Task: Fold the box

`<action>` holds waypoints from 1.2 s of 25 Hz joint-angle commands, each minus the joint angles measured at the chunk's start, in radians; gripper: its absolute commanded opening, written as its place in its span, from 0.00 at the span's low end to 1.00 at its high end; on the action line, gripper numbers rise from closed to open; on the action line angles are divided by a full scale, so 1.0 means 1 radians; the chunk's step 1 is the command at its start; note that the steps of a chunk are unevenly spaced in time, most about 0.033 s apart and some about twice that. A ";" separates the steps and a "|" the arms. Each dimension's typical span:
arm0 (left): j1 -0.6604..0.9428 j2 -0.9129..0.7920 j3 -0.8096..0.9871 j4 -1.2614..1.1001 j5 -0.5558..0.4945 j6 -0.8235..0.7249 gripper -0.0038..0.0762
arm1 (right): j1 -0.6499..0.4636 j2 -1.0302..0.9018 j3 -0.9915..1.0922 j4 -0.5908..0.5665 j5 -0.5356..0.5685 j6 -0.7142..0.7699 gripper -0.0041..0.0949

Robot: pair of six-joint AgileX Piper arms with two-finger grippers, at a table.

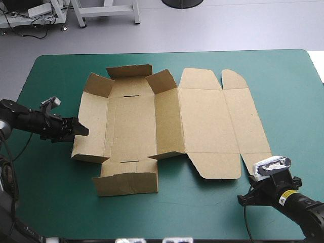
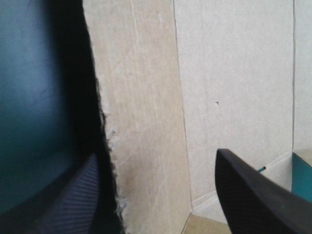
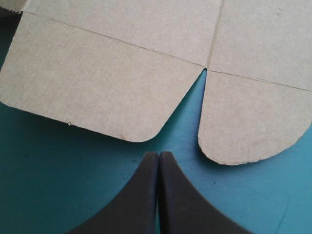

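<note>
Nearest, just past the near right corner of the box [image 1: 202,121], the right gripper [image 3: 158,157] is over the teal-green cover [image 1: 45,202]. Its two black fingers are pressed together into one point and hold nothing. This point stands just before the notch between two rounded flaps of the brown box, the wider flap [image 3: 92,92] on one side and the smaller flap [image 3: 253,126] on the other, and it touches neither of them. The box itself lies about the middle of the table as a cut sheet. Its right half, the lid, is flat on the cover, while on its left half the walls are partly raised. The near end flap [image 1: 126,183] of the box is tilted up. Farther, at the box's left side, the left gripper [image 1: 81,130] is released, its fingers wide apart, and the rough edge of the raised left wall [image 1: 91,136] stands between them. Whether a finger touches the board I cannot tell, the view being too close. Farthest, the far end flap [image 1: 129,71] of the box and the corner flaps [image 1: 162,81] beside it are tilted up
</note>
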 commanded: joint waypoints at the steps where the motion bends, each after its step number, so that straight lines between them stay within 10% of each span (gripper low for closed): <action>1: -0.001 -0.027 -0.011 -0.054 0.085 0.008 0.65 | -0.006 0.000 -0.029 0.003 -0.052 -0.003 0.02; 30: -0.059 -0.070 0.094 -0.112 0.085 0.082 0.57 | -0.006 0.000 -0.029 0.001 -0.053 -0.003 0.02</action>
